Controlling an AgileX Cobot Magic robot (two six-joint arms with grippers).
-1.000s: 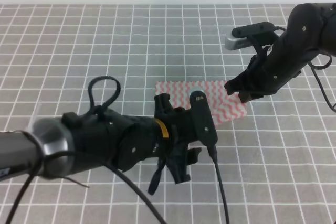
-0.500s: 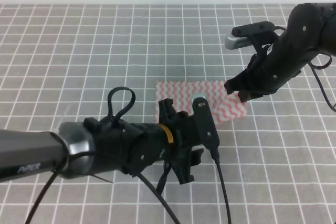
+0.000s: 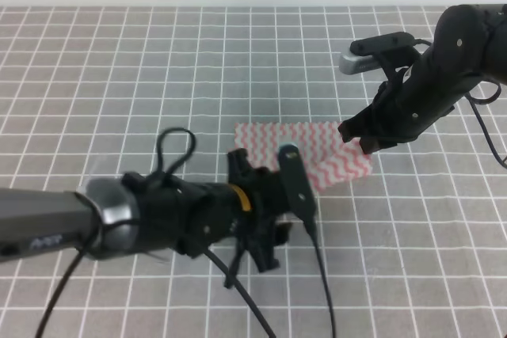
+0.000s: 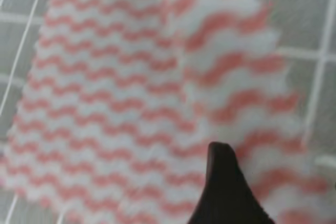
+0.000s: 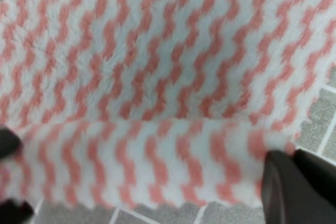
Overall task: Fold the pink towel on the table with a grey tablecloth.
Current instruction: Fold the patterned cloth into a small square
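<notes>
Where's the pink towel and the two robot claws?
towel [image 3: 337,152], high view, bare striped middle.
right gripper [image 3: 354,141], high view, tips at towel's edge.
left gripper [image 3: 265,165], high view, tips over towel.

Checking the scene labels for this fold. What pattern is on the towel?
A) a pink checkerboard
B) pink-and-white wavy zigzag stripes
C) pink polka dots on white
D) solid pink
B: both wrist views show the pink towel covered in wavy pink-and-white zigzag stripes, lying on the grey gridded tablecloth.
</notes>
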